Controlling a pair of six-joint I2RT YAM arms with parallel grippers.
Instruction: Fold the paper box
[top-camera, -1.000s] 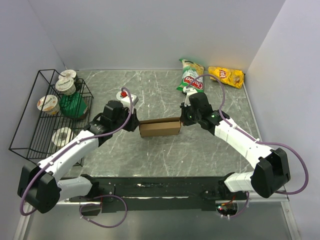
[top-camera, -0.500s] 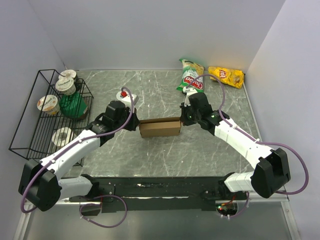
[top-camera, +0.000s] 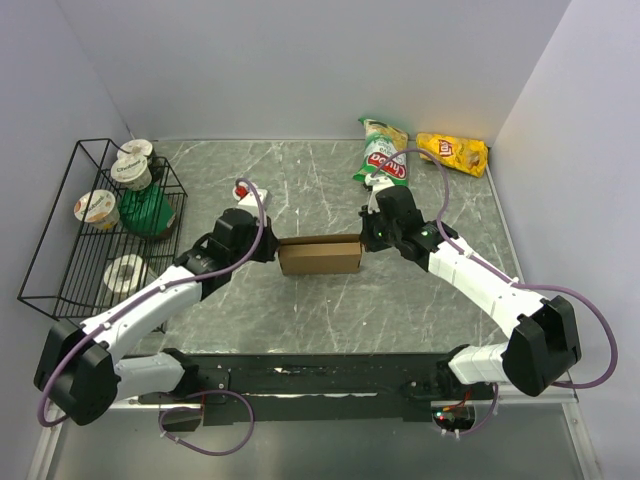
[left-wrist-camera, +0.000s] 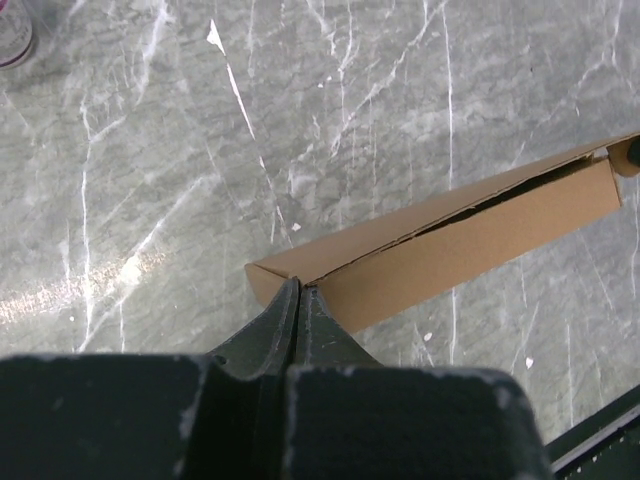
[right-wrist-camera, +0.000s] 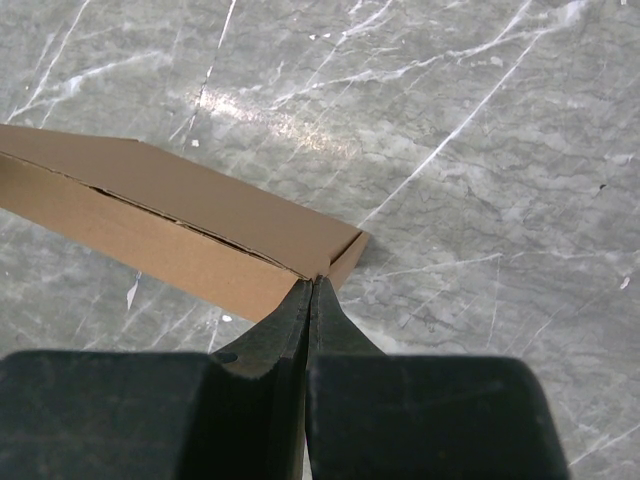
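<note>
At the middle of the desk (top-camera: 330, 315), the paper box (top-camera: 320, 256) was braced endwise between left gripper (left-wrist-camera: 300, 290) and right gripper (right-wrist-camera: 312, 285), both pinched shut on its thin cardboard edges. By uneven pressure, its thin walls could be buckled.

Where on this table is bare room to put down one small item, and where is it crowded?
Bare: the table in front of the paper box, between the left arm and right arm; behind it, between the red-capped object and the green bag. Crowded: the wire rack at left; around the yellow bag.
</note>
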